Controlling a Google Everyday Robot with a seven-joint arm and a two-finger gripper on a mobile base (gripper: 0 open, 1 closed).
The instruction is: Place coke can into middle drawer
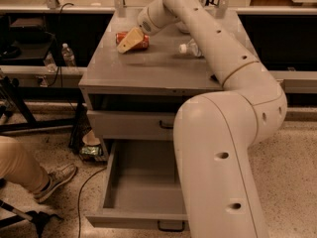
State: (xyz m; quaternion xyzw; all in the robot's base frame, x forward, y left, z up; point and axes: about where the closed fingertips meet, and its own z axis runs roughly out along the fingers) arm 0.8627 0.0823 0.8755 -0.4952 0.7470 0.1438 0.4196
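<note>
The small red-orange coke can [140, 38] lies on its side at the far left part of the grey counter [148, 71]. Your claw [130, 41] is right at the can: its tan end covers the front of the can on the left side. You cannot tell how far the claw is open, or if it holds the can. A clear plastic bottle [191, 48] lies to the right, apart from the can. Low in front, the wide grey middle drawer [141, 185] stands pulled out.

High view over arm [233, 148], end effector [128, 41] far ahead
</note>
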